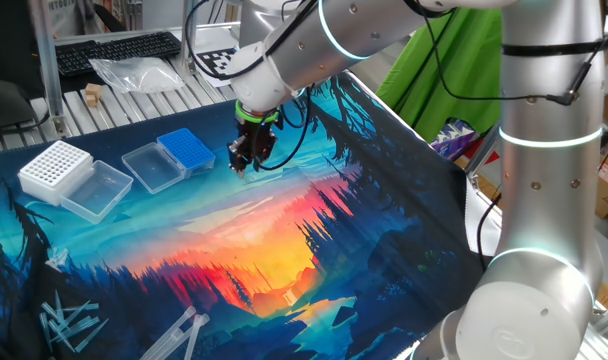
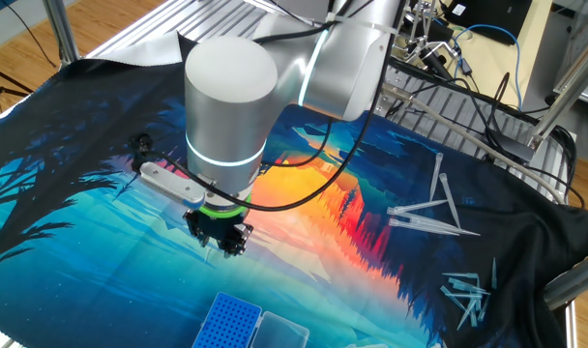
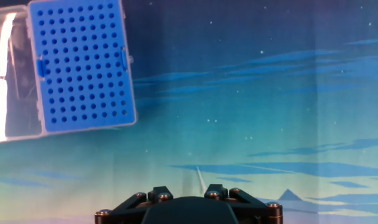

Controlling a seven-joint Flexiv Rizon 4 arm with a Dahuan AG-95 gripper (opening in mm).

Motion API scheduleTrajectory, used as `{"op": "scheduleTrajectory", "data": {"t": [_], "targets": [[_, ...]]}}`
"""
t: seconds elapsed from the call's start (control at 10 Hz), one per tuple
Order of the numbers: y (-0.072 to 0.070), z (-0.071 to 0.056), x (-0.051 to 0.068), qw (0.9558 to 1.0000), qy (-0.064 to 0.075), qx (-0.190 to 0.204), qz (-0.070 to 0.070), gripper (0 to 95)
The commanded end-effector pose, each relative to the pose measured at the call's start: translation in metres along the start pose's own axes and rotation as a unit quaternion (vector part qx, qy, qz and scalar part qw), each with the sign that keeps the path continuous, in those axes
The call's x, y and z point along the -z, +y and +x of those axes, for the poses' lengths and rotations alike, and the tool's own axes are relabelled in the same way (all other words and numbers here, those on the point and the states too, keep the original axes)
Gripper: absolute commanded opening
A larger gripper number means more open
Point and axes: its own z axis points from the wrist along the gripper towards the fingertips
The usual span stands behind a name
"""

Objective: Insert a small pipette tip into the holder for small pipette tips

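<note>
The holder for small pipette tips [image 1: 187, 150] is a small blue rack of tiny holes with its clear lid [image 1: 152, 165] hinged open beside it. In the hand view the holder [image 3: 83, 65] fills the upper left. In the other fixed view the holder [image 2: 226, 324] sits at the bottom edge. My gripper [image 1: 241, 165] hangs low over the mat just right of the holder, fingers pointing down. In the other fixed view the gripper [image 2: 221, 246] hovers close above the mat. A thin clear small pipette tip [image 3: 201, 179] shows just ahead of the gripper [image 3: 188, 202] body; whether it is gripped is unclear.
A larger white rack [image 1: 56, 168] with its own clear lid [image 1: 96, 190] stands left of the blue holder. Loose pipette tips [image 2: 425, 213] lie scattered on the mat, more of them [image 1: 69, 325] near the front left corner. A keyboard [image 1: 114, 50] and plastic bag [image 1: 134, 72] lie behind the mat.
</note>
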Motion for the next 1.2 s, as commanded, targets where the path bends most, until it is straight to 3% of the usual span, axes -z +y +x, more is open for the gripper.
{"op": "scheduleTrajectory", "data": {"t": [0.1,0.2,0.3,0.5,1.1,1.2], "targets": [[-0.002,0.002,0.001,1.0000,0.001,0.008,0.001,38.0],[-0.003,0.002,0.001,0.9999,0.001,0.014,0.001,38.0],[-0.005,0.003,0.000,0.9997,0.000,0.025,0.002,19.0],[-0.011,0.005,-0.003,0.9987,-0.009,0.049,0.009,19.0],[-0.013,0.006,-0.004,0.9976,-0.030,0.060,0.015,19.0],[-0.013,0.006,-0.004,0.9973,-0.039,0.060,0.017,19.0]]}}
